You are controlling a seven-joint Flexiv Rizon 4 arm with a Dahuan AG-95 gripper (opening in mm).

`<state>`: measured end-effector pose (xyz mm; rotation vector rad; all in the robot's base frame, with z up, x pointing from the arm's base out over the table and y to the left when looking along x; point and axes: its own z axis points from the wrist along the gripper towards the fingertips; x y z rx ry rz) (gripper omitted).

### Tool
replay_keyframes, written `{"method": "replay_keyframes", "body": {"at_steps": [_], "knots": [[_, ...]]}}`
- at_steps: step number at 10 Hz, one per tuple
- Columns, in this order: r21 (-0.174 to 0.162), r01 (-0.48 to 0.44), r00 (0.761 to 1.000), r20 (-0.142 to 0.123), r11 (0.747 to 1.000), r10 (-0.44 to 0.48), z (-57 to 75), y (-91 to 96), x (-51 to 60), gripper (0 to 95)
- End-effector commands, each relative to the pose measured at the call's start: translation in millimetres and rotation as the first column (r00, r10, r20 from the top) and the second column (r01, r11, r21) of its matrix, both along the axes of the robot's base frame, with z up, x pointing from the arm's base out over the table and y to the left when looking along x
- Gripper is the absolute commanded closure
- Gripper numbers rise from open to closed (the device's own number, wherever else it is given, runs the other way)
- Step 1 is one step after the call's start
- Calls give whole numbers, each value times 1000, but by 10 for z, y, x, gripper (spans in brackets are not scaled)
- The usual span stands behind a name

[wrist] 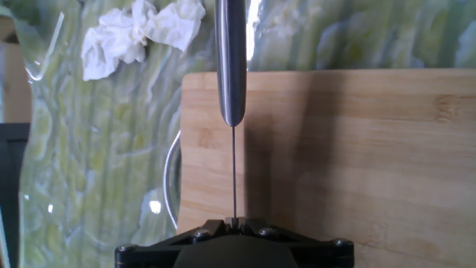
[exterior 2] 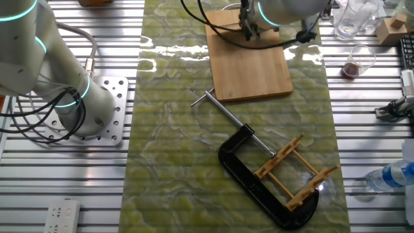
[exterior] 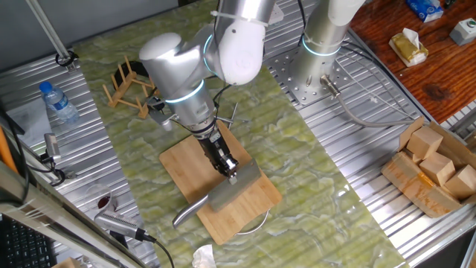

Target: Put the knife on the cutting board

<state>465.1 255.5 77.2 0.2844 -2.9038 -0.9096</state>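
Item: two-finger gripper (exterior: 230, 170), black, clenched on the spine of the all-metal cleaver with broad grey steel blade and rounded silver handle (exterior: 223, 195). From where I stand the knife is carried edge-on over the large flat rectangular light-brown bamboo cutting board (exterior: 186, 167); the hand view shows only the thin line of the blade (wrist: 233, 175) and the handle end beyond it.

Position: blade over the board's near half, handle reaching past the board edge toward the green marbled mat on the surface (exterior: 312, 156). Whether the blade already rests on the wood or hangs just above it cannot be told.

Handling note: my judgement is that the step is the set-down. Lower slowly until the blade bears on the wood, let it settle flat rather than on its edge, then part the jaws and lift straight up; a tilted release could let it slide off.

Nearby: crumpled white tissue (wrist: 141, 33), beside the board corner.

Obscured: the other fixed view shows the gripper at its top edge, over the board (exterior 2: 249, 68), but hardly the knife. The fingertips are visible at the bottom of the hand view.
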Motion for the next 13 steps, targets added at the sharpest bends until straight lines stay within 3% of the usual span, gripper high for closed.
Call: {"method": "replay_keyframes", "body": {"at_steps": [1,8,11,13], "knots": [[47,13,1000,0,999,-13,-22,9,9,950],[77,-4,1000,12,997,3,-142,8,12,950],[113,-7,1000,12,994,6,-144,8,12,950],[99,-25,999,27,995,23,-152,8,12,950]]}}
